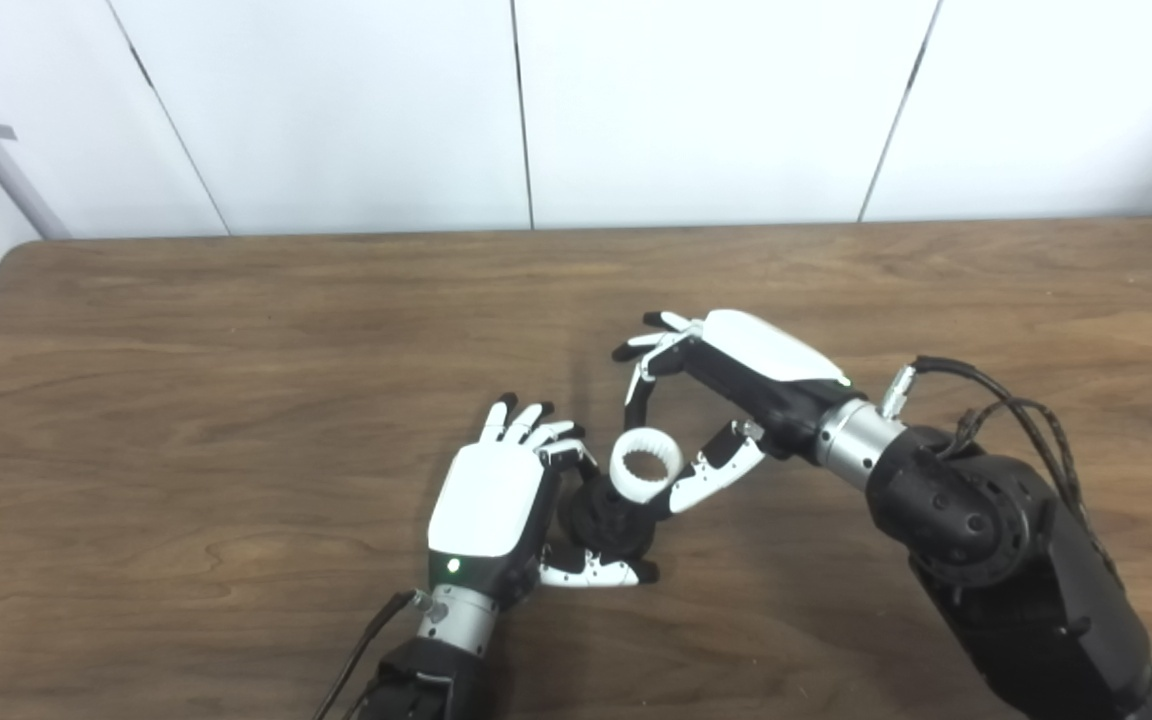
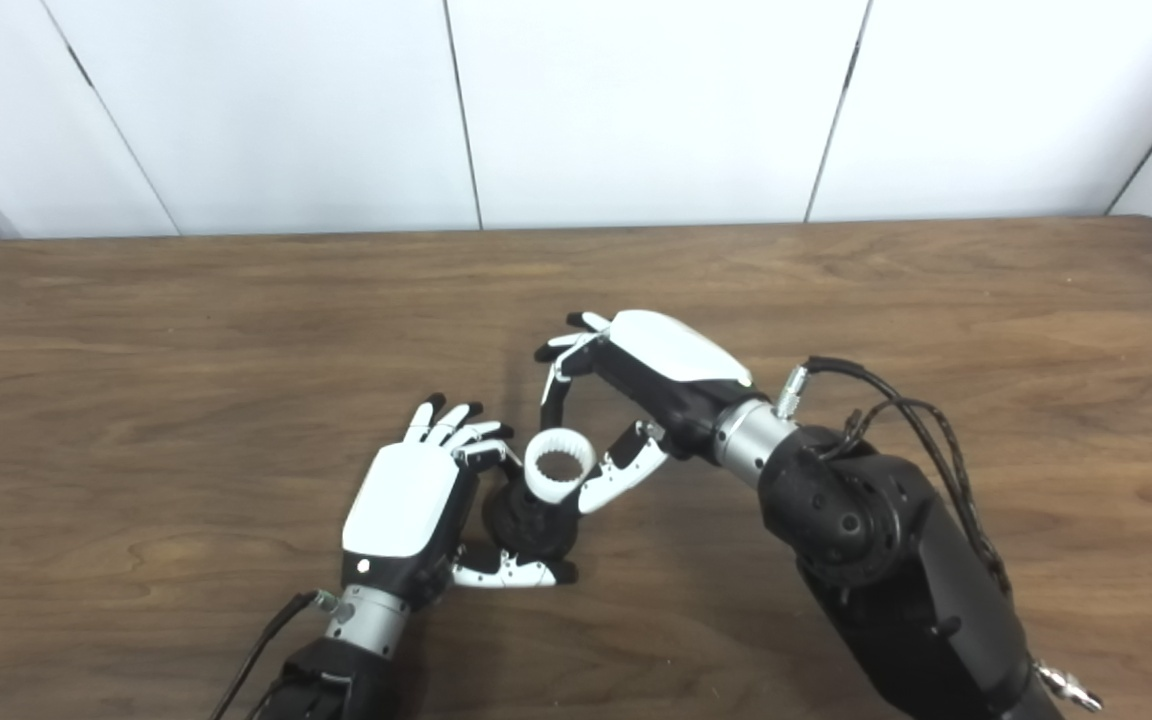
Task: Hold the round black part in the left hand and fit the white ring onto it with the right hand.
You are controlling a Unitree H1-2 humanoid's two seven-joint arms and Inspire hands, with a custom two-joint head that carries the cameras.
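Observation:
The round black part (image 1: pixel 604 522) sits just above the table, low and centre, with my left hand (image 1: pixel 489 503) shut on it: thumb underneath, one finger curled over its left side, the other fingers stretched out. The toothed white ring (image 1: pixel 628 482) is held tilted over the far right edge of the black part, not yet on it. My right hand (image 1: pixel 736 372) reaches in from the right and pinches the ring between its thumb on the right side and a finger coming down on the far side.
The brown wooden table (image 1: pixel 236 350) carries nothing else in view. White wall panels (image 1: pixel 696 100) stand behind its far edge. My right forearm (image 1: pixel 996 540) and its cables cover the lower right.

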